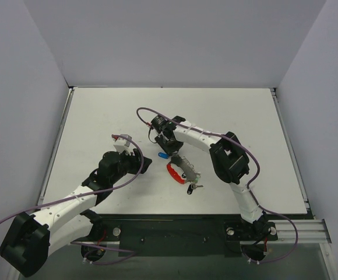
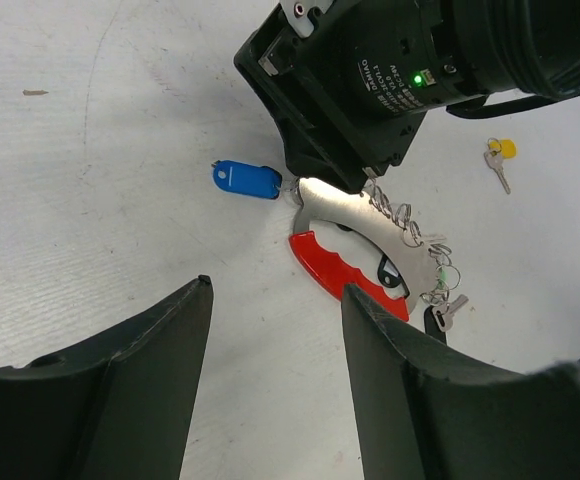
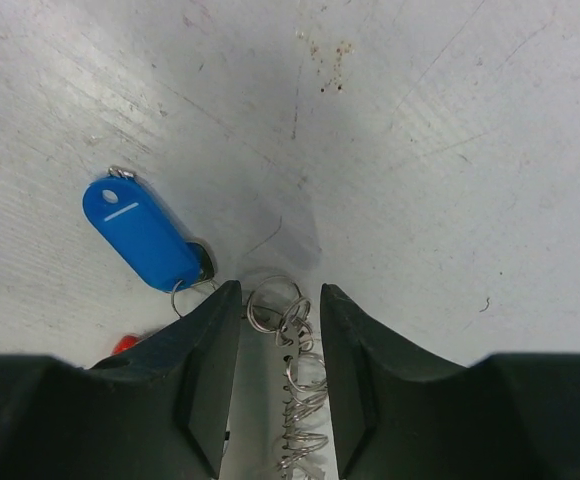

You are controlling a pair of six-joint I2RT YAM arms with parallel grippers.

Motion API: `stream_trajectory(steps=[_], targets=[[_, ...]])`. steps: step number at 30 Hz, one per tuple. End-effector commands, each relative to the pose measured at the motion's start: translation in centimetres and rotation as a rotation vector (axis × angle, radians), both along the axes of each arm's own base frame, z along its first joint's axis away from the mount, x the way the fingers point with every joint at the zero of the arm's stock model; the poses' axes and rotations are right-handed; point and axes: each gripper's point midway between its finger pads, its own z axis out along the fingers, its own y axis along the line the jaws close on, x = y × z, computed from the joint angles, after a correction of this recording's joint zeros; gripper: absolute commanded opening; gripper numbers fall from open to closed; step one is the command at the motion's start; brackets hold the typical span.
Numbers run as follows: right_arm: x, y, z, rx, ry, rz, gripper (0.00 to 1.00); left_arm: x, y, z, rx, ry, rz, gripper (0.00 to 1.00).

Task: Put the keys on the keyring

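The keyring (image 1: 177, 171) is a red and silvery loop lying at the table's middle, also in the left wrist view (image 2: 355, 268). Several small wire rings hang along its silvery edge (image 3: 295, 352). My right gripper (image 1: 168, 149) points down on its far end, jaws close together astride the silvery edge (image 3: 278, 292). A blue-capped key (image 1: 163, 156) lies beside that end (image 2: 248, 180) (image 3: 140, 232). A black-capped key (image 2: 440, 316) lies at the ring's near end (image 1: 192, 188). A yellow-capped key (image 2: 500, 152) lies apart, past the right arm. My left gripper (image 1: 144, 162) is open and empty just left of the red part (image 2: 278, 290).
The right arm's wrist (image 2: 390, 70) looms right over the keyring's far end. White walls (image 1: 35, 87) enclose the table on three sides. Purple cables (image 1: 151, 114) loop off both arms.
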Motion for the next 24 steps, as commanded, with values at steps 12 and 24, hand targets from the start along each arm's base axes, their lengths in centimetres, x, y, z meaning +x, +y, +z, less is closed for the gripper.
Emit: stream_trajectory(steps=[12,24], targets=[[0.02,-1.75,2.81,-0.167,-0.106,0.148,0.31,0.28,-0.32,1.46,-0.014,-0.056,-0.006,0.64],[0.32,-2.25,2.83,-0.200,-0.120,0.149,0.25,0.26,-0.34,1.44,-0.009,-0.059,-0.008,0.64]])
